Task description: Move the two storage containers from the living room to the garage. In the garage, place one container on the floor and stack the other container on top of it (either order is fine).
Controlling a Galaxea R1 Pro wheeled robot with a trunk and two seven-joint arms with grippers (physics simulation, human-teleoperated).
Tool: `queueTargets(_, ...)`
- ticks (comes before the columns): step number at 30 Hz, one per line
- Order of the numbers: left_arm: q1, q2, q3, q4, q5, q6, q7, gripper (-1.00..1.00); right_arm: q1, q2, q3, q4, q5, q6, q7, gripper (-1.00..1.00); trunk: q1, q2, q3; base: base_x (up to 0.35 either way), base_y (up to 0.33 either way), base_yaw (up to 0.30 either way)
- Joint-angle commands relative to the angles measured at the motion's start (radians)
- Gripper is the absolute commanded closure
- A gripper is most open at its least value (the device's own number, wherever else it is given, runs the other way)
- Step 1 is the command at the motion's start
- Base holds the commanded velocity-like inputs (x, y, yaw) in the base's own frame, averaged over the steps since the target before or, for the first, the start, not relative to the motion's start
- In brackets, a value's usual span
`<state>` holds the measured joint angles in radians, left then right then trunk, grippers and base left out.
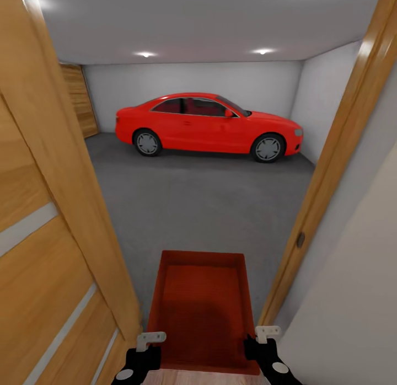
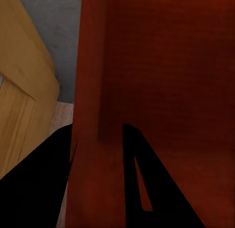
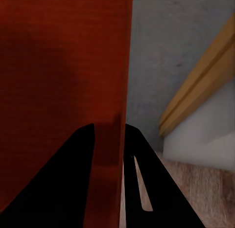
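One rust-red storage container (image 1: 201, 302) hangs in front of me in the doorway, its far end over the garage floor (image 1: 204, 197). My left gripper (image 1: 148, 345) is shut on its left wall and my right gripper (image 1: 260, 341) is shut on its right wall. In the left wrist view the black fingers (image 2: 147, 189) straddle the red wall (image 2: 98, 91), with the gripper (image 2: 98, 145) clamped on it. The right wrist view has the same hold: the gripper (image 3: 108, 140) pinches the container wall (image 3: 58, 66).
A red car (image 1: 207, 126) is parked across the far end of the garage. A wooden door (image 1: 49, 208) stands close on my left, and a wooden door frame (image 1: 331, 170) with a white wall is on my right. Light wood flooring (image 1: 204, 378) lies under me.
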<state>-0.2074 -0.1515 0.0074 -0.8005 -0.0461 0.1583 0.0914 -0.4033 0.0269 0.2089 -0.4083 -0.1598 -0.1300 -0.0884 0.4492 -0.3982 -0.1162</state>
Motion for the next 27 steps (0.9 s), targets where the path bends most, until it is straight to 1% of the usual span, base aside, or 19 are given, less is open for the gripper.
queueTargets(1,0.000,-0.017,-0.018,0.000,0.008,0.006,-0.004,1.00,-0.002,0.027,-0.002,-0.018,-0.009,-0.003,0.001,1.00,0.001,-0.002,-0.002,0.233,0.190,-0.245)
queueTargets(10,0.000,-0.017,-0.018,0.000,0.006,0.006,-0.004,1.00,-0.002,0.027,-0.002,-0.018,-0.009,-0.003,0.001,1.00,0.001,-0.002,-0.002,0.254,0.195,-0.260)
queueTargets(14,0.000,-0.017,-0.017,0.000,0.007,0.005,-0.004,1.00,-0.002,0.027,-0.002,-0.018,-0.009,-0.003,0.001,1.00,0.001,-0.002,-0.002,0.092,0.058,-0.062)
queueTargets(21,0.000,-0.017,-0.018,0.000,0.007,0.005,-0.004,1.00,-0.002,0.027,-0.002,-0.018,-0.009,-0.003,0.001,1.00,0.001,-0.002,-0.002,0.012,0.005,-0.011)
queueTargets(27,0.000,-0.017,-0.018,0.000,0.005,0.006,-0.004,1.00,-0.002,0.027,-0.002,-0.018,-0.009,-0.003,0.001,1.00,0.001,-0.002,-0.002,0.221,0.000,-0.183)
